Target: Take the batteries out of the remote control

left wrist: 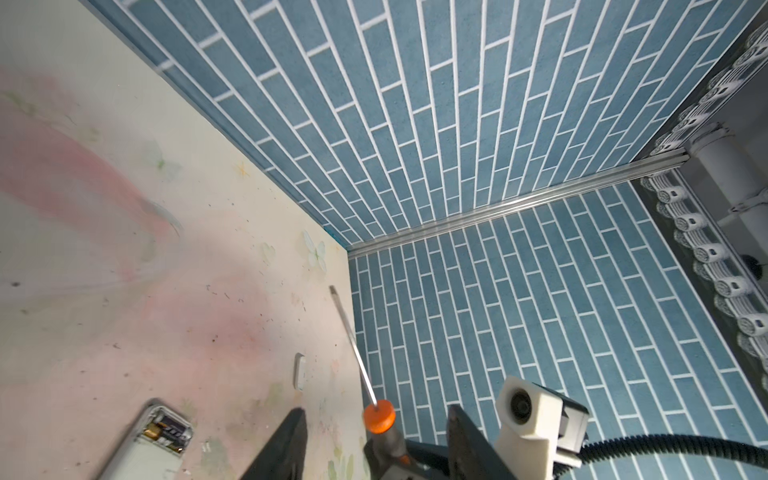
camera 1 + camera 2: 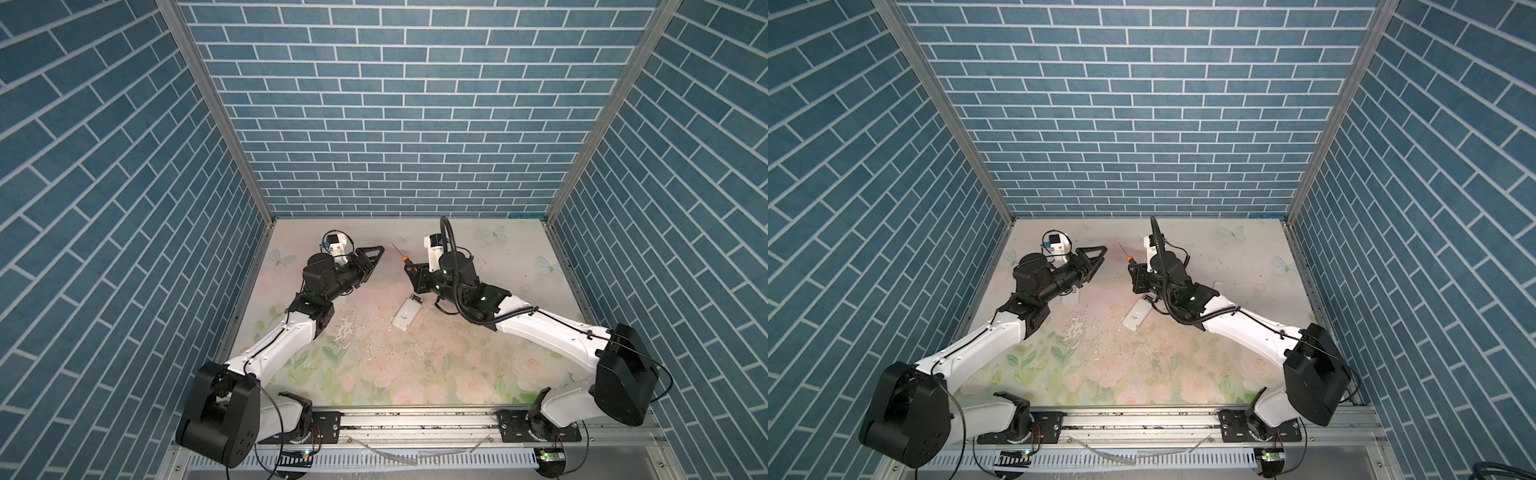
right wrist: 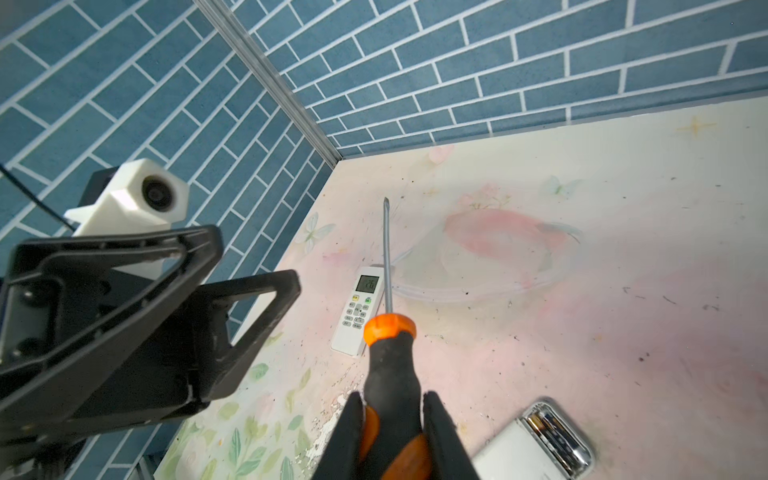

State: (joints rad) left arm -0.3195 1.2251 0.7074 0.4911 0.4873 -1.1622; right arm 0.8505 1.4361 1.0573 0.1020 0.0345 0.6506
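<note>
- In both top views I look steeply down from high at the front onto the whole pale floral-printed tabletop [image 2: 374, 365]; the two overlap almost entirely.
- My left wrist view sits low and close, facing the white plastic right-wrist camera housing [image 1: 536, 411].
- My right wrist view faces back at the white plastic left-wrist camera housing [image 3: 141, 199].
- Both wrist views share the orange-and-black-handled screwdriver [image 3: 390, 365] and the white open-backed remote control [image 1: 141, 457].

Blue brick-pattern walls [image 2: 399, 104] enclose a floral pastel tabletop [image 2: 374, 365].
</note>
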